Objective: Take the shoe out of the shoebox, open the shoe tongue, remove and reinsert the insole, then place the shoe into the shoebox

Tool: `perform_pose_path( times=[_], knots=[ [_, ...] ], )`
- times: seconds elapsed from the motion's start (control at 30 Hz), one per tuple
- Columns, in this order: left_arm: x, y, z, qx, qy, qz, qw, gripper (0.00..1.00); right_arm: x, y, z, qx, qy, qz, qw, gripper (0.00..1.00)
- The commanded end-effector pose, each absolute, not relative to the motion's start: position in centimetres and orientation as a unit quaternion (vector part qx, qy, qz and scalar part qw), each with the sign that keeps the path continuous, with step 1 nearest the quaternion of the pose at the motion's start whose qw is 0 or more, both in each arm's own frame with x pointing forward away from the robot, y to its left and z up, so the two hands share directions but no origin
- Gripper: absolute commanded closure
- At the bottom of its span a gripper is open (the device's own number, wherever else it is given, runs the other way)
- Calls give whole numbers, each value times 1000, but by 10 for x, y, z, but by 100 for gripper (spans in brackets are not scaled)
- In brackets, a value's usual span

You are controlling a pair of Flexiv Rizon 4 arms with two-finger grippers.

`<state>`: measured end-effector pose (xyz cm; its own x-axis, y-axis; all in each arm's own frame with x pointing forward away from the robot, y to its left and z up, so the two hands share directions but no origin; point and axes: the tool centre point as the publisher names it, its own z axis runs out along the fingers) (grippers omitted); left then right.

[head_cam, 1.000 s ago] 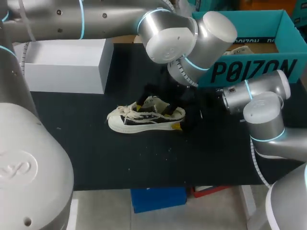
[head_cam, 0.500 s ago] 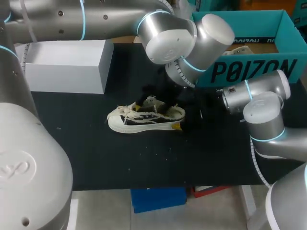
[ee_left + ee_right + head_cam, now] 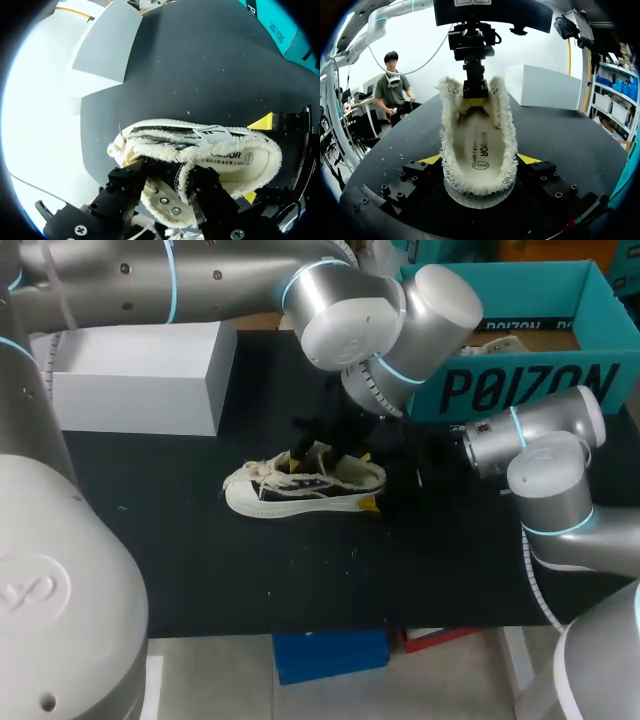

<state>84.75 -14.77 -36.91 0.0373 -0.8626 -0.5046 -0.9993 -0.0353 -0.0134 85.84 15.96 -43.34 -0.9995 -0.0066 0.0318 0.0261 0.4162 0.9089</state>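
Note:
A cream and black sneaker [image 3: 300, 490] lies on the black table [image 3: 200, 570], toe pointing left. My left gripper [image 3: 322, 452] hangs over its opening, and its black fingers [image 3: 131, 181] are partly closed around the fleecy shoe tongue [image 3: 172, 167]. My right gripper [image 3: 480, 161] straddles the heel, with a yellow-tipped finger [image 3: 431, 159] pressed to each side of the sneaker [image 3: 507, 145]. The printed insole [image 3: 480, 142] lies flat inside. From the right wrist view the left gripper [image 3: 475, 102] is closing on the tongue from above. The teal shoebox [image 3: 520, 390] stands at the back right.
A white box [image 3: 140, 375] stands at the back left of the table. A paper scrap [image 3: 500, 343] lies inside the shoebox. The left arm's big elbow joint [image 3: 390, 320] hangs above the table's middle.
The left gripper's fingers have closed partway around the tongue, and the left arm has shifted slightly back. The shoe and the right arm have stayed where they were.

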Motion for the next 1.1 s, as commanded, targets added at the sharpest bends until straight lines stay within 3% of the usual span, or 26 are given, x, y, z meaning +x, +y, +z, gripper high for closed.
perform_pose_path(
  times=[0.03, 0.23, 0.3, 1.1],
  knots=[
    [850, -147, -367, -696, 669, 182, 188, 67, 858, 161, -436, -7, -842, -539, 15, 100],
    [850, -151, -364, -692, 672, 178, 192, 82, 858, 161, -436, -7, -842, -539, 15, 100],
    [849, -153, -364, -691, 674, 177, 193, 100, 858, 161, -436, -7, -842, -539, 15, 100],
    [849, -148, -328, -702, 660, 132, 233, 100, 858, 161, -436, -7, -842, -539, 15, 100]
  ],
)
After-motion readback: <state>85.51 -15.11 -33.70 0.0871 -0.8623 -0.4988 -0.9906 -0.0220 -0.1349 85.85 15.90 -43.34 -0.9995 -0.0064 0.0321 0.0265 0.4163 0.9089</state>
